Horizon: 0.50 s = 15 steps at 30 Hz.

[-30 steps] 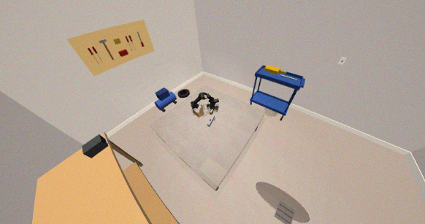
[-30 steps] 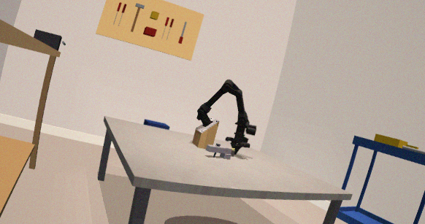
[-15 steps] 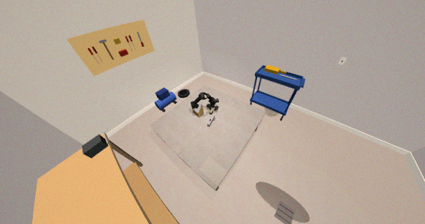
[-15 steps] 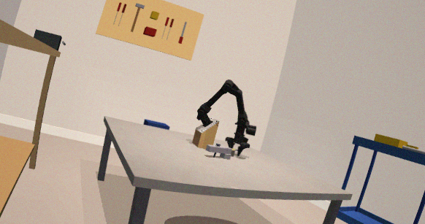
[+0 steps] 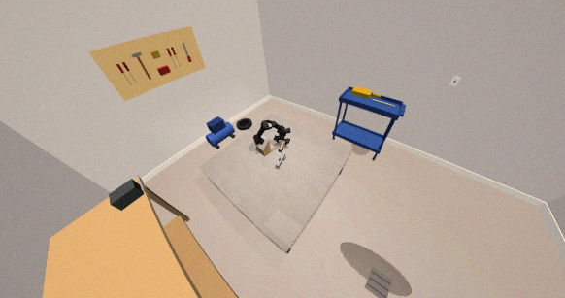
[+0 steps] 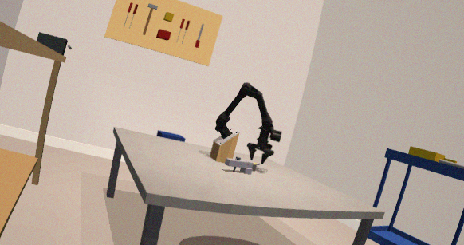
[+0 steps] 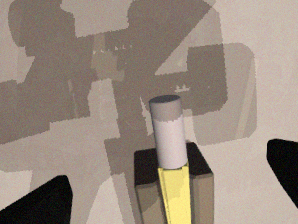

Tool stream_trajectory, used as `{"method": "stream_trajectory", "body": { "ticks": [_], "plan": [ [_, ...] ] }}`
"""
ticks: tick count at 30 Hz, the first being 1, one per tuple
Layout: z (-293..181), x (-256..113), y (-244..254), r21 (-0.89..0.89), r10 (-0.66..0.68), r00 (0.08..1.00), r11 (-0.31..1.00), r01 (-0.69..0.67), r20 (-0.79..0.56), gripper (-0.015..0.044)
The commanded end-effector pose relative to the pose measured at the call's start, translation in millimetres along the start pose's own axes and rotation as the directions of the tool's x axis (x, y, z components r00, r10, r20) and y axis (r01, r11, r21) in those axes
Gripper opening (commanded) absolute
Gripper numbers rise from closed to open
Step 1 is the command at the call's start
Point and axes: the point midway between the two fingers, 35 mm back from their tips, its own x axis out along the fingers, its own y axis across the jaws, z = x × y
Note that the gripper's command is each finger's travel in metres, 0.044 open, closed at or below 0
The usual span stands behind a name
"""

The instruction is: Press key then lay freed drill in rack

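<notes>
A yellow box (image 5: 361, 92) (image 6: 423, 153) sits atop the blue cart (image 5: 371, 107) (image 6: 428, 165) near the wall

Yellow piece (image 7: 178, 200) cut off below.

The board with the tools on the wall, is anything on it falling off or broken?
No, nothing stands out. The hammer and the red block look whole, and both are on the board.

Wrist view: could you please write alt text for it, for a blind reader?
The open hand's two black fingertips stand apart, one on each side, with a pale cylinder on a yellow strip between them; shadows cross the surface behind.
</notes>
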Motion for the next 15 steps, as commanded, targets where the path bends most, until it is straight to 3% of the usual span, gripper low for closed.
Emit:
{"method": "stream_trajectory", "body": {
  "ticks": [1, 9, 15],
  "plan": [
    [2, -18, -3, 0.01, -0.003, 1.0, 1.0, 0.003, 0.012, 0.044],
    [2, -30, -3, 0.003, -0.003, 1.0, 1.0, 0.003, 0.006, 0.044],
    [-3, -55, -22, 0.114, -0.038, 0.993, 0.993, 0.024, 0.115, 0.044]
  ]
}}
